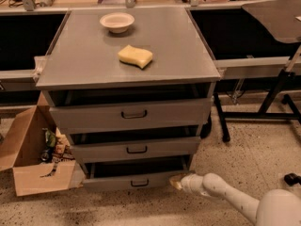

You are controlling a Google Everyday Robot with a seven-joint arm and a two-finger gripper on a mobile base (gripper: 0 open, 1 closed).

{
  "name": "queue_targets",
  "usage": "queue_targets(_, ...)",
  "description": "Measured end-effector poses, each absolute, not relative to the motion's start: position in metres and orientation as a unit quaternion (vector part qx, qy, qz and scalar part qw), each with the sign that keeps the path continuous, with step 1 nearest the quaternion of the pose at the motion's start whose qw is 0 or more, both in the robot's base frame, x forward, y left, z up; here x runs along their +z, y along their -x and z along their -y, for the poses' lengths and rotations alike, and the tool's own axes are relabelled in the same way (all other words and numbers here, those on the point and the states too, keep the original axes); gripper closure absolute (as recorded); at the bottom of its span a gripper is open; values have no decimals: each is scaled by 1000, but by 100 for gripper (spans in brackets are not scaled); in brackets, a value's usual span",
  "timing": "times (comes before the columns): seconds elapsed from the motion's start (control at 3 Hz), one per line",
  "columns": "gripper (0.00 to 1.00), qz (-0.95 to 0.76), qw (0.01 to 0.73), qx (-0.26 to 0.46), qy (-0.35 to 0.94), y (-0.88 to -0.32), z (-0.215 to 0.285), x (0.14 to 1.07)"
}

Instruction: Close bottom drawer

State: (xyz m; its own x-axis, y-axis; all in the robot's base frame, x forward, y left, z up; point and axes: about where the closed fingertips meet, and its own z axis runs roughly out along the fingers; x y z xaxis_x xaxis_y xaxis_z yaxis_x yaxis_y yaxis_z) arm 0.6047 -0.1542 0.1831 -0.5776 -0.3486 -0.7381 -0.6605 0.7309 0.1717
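Note:
The bottom drawer [136,181] is the lowest and narrowest grey front of the cabinet, with a small black bar handle [139,183]. It stands pulled out a little, with a dark gap above its front. My gripper [176,181] is at the end of the white arm [221,192] coming in from the lower right. Its tip touches the right end of the bottom drawer's front, near the floor.
The middle drawer [136,149] and top drawer [134,114] are also slightly open. A yellow sponge [135,56] and a white bowl [117,21] sit on the cabinet top. An open cardboard box [33,159] stands on the floor at left. Black table legs [263,107] stand at right.

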Motion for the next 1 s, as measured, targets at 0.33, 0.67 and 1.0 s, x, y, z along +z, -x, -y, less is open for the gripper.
queue_targets(0.33,100,-858,370,214,285,-617,155,187)
queue_targets(0.67,100,-856,377,212,282,-620,155,189)
queue_targets(1.0,100,-854,388,208,277,-629,157,194)
